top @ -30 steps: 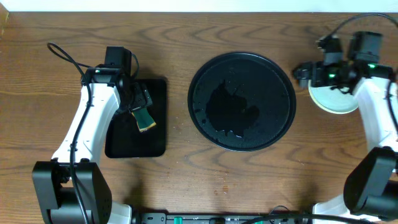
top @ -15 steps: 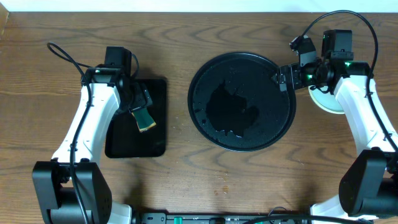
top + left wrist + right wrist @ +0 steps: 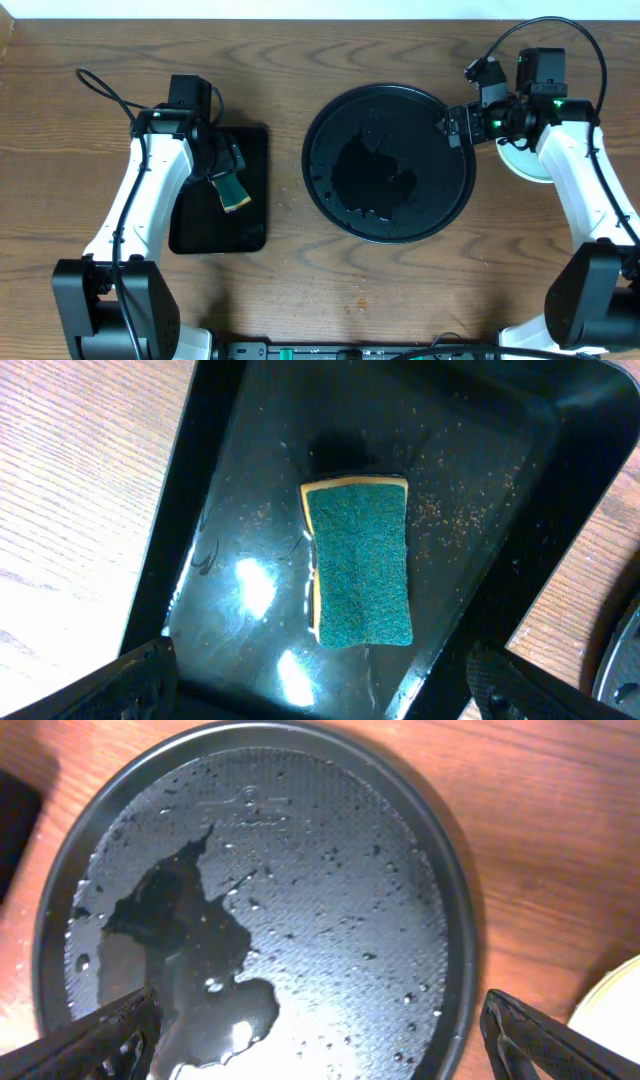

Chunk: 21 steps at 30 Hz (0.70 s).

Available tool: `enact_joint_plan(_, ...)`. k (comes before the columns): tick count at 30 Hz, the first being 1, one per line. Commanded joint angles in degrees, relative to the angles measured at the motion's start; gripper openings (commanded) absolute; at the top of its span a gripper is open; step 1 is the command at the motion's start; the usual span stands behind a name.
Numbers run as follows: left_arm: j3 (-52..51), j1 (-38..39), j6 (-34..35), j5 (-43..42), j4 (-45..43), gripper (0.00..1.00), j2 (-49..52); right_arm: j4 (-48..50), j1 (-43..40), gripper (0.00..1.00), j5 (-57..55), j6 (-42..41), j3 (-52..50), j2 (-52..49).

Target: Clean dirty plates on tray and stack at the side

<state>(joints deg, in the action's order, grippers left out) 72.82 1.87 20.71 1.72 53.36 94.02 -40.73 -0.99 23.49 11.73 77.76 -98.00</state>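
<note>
The round tray (image 3: 330, 840) is black, finely dotted, with glossy wet patches. The sponge (image 3: 360, 560) is teal-green over a yellow layer, on a black rectangular tray (image 3: 480, 490) flecked with pale specks. The table (image 3: 300, 60) is brown, wavy-grained. At the right wrist view's lower right, a plate (image 3: 615, 1010) shows pale yellow.

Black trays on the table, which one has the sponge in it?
The smaller rectangular tray holds the green sponge, lying flat. The large round tray holds only pooled water.
</note>
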Motion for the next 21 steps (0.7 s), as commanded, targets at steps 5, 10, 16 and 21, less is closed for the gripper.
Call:
enact_joint_plan(5,-0.3,-0.2,-0.5,0.5,0.2,0.92,0.2,-2.2,5.9,0.99,0.3,1.0,-0.7,23.5)
enact_joint_plan(10,-0.3,-0.2,-0.5,0.5,0.2,0.92,0.2,-1.6,7.2,0.99,-1.0,2.6,-1.1,39.8)
enact_joint_plan(16,-0.3,-0.2,-0.5,0.5,0.2,0.93,0.2,10.8,7.2,0.99,-5.0,6.4,-11.2,57.0)
enact_joint_plan(21,-0.3,-0.2,-0.5,0.5,0.2,0.93,0.2,31.9,7.1,0.99,-7.9,6.3,-32.2,73.6)
